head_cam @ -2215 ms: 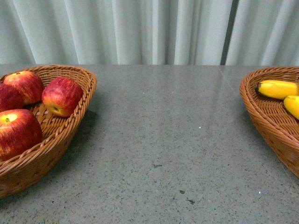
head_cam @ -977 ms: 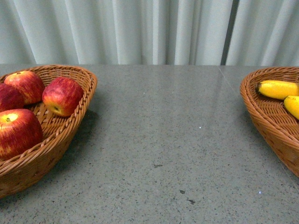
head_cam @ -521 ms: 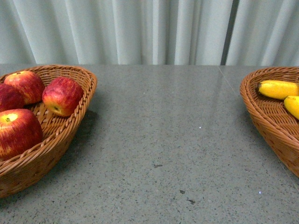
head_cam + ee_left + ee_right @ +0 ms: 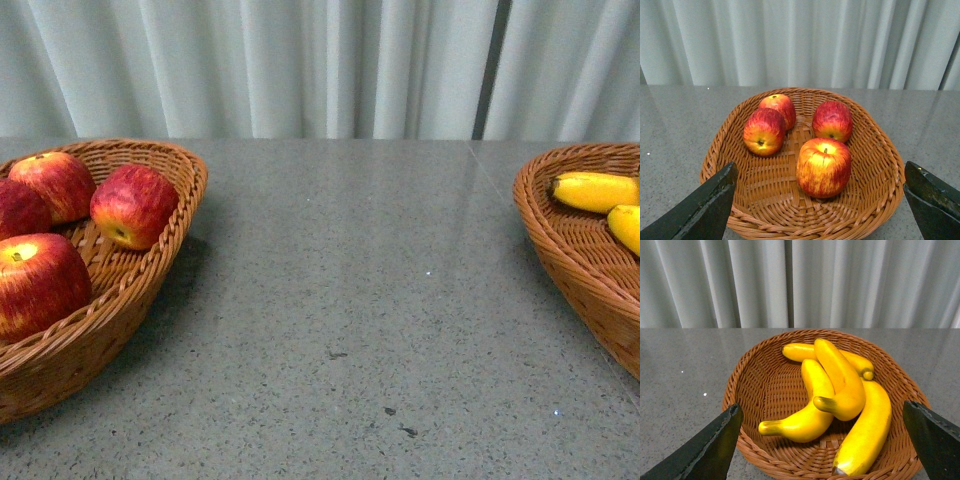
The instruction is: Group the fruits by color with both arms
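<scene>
Several red apples lie in a wicker basket at the left in the front view; they also show in the left wrist view. Several yellow bananas lie in a second wicker basket in the right wrist view; two of them show at the right edge of the front view. My left gripper is open and empty, above the near rim of the apple basket. My right gripper is open and empty, above the near rim of the banana basket. Neither arm shows in the front view.
The grey speckled table stretches between the two baskets. Pale curtains hang behind the table's far edge. A few small dark specks mark the table near the front.
</scene>
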You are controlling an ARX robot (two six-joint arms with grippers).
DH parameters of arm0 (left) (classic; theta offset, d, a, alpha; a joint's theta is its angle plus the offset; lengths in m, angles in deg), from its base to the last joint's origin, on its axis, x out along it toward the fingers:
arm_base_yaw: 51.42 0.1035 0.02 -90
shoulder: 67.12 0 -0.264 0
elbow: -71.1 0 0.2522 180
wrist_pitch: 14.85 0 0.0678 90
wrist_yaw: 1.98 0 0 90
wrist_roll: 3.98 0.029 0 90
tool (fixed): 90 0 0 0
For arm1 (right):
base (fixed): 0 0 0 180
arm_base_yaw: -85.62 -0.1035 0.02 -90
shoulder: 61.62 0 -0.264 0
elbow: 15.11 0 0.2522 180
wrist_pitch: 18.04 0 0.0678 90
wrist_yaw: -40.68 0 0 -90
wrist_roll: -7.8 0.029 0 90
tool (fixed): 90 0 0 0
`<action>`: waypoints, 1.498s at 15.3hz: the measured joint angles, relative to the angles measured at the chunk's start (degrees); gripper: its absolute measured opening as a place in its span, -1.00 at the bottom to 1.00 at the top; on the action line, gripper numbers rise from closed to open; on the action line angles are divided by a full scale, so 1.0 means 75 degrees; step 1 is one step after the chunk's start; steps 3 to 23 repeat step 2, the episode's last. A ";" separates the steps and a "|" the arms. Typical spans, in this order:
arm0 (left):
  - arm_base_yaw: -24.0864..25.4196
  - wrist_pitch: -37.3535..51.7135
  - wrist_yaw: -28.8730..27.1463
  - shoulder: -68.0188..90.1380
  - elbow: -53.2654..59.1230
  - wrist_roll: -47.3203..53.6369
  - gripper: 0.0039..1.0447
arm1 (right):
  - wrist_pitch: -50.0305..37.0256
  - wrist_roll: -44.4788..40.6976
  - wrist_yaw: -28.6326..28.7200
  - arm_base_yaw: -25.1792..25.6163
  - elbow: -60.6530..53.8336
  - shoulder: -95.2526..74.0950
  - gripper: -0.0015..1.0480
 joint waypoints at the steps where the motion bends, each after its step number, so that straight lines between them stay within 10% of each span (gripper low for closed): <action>1: -0.0003 0.0000 0.0000 0.0000 0.0000 0.0000 0.88 | 0.0000 0.0000 0.0000 0.0003 0.0000 0.0000 0.87; 23: -0.0003 0.0000 0.0000 0.0000 0.0000 0.0000 0.88 | 0.0000 0.0000 0.0000 0.0000 0.0000 0.0000 0.87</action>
